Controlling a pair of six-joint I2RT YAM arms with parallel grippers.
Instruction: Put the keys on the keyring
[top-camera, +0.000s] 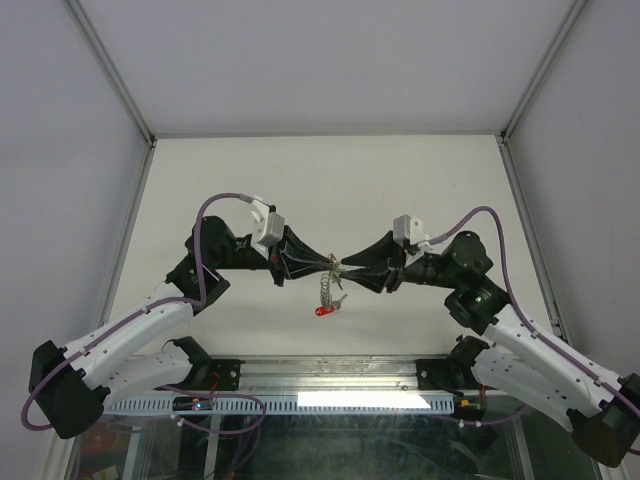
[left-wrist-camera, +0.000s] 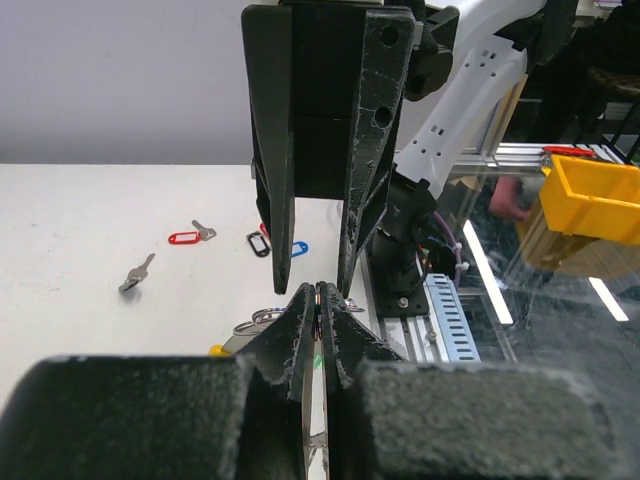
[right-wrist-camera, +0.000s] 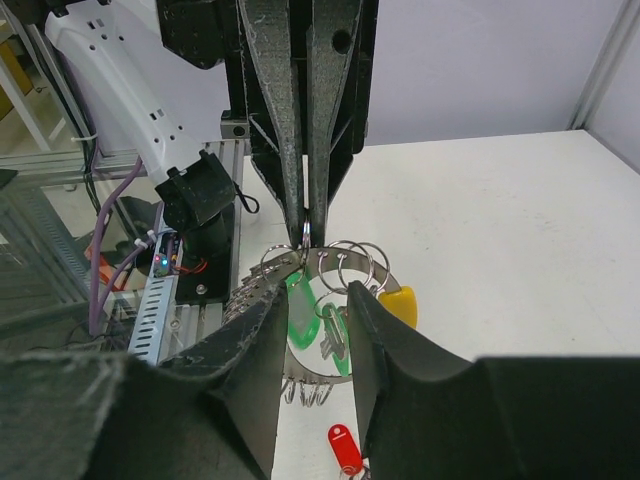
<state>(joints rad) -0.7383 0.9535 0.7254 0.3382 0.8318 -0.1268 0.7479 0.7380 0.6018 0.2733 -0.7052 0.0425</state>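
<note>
One large silvery-grey coiled wire keyring (right-wrist-camera: 330, 258), hanging in mid-air over the white worktop (right-wrist-camera: 500, 230), long axis downward. Your left pincer (left-wrist-camera: 318, 298) clenches its top; your right pincer (right-wrist-camera: 317, 283), jaws apart, faces it tip to tip, straddling a green-tagged silver key (right-wrist-camera: 298, 305).

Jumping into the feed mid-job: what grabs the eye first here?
The claws meet tip to tip over the table, the left claw shut on the keyring dangling between them. The right claw is open, a green tag showing between its fingers. More keys lie loose on the table.
</note>
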